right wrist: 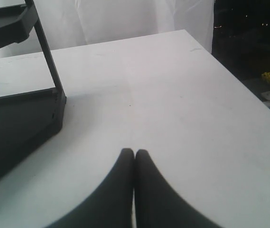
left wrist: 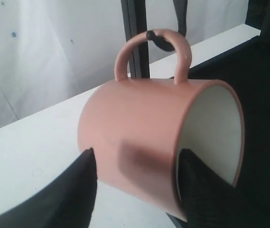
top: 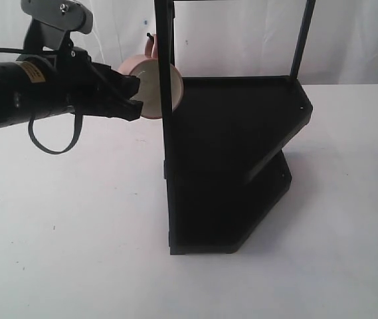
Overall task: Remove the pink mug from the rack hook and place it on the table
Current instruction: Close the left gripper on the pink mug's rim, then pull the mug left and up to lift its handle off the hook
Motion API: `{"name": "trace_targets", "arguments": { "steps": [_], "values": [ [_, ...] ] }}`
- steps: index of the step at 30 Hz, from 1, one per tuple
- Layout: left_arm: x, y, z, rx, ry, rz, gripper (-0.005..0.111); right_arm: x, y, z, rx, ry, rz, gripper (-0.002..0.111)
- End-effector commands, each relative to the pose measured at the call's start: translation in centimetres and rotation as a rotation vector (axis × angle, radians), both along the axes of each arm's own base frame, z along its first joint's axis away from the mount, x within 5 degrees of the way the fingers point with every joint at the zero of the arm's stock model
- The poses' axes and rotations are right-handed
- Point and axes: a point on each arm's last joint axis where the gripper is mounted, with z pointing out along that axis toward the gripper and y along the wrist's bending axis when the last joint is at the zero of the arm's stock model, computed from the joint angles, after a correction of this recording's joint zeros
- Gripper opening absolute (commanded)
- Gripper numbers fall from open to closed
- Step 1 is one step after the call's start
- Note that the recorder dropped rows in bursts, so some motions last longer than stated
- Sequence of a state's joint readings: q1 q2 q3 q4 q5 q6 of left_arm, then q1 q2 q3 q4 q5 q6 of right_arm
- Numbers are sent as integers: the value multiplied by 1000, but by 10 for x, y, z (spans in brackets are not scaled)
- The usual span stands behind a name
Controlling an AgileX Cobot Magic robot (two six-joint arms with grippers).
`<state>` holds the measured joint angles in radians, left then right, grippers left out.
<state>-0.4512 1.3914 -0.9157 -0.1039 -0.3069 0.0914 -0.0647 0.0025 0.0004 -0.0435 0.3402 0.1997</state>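
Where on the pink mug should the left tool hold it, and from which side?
Grip the pink mug across its round body, coming from its underside, opposite the handle. It hangs sideways with its handle looped over the rack hook, so the body is the free part.

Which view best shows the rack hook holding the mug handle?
The left wrist view: the rack hook sits right under the pink mug handle loop. The exterior view shows only a tiny dark tip above the mug. The right wrist view misses it entirely.

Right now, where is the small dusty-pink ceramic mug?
The small dusty-pink ceramic mug hangs sideways by its handle on the black rack hook, upper left in the exterior view against the rack's front post, with the left gripper straddling its body.
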Motion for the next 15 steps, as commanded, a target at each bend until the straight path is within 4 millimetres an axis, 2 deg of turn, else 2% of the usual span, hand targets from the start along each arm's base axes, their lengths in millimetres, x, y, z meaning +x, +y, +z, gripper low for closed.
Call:
{"name": "trace_targets", "arguments": {
  "steps": [1, 7, 15],
  "values": [
    [0, 1, 5, 23, -42, -1, 55, 0, 0, 1, -7, -7, -6, 0],
    [1, 1, 5, 238, -144, -69, 52, 0, 0, 1, -7, -7, -6, 0],
    [5, 2, 1, 243, -141, -35, 45, 0, 0, 1, -7, -7, -6, 0]
  ]
}}
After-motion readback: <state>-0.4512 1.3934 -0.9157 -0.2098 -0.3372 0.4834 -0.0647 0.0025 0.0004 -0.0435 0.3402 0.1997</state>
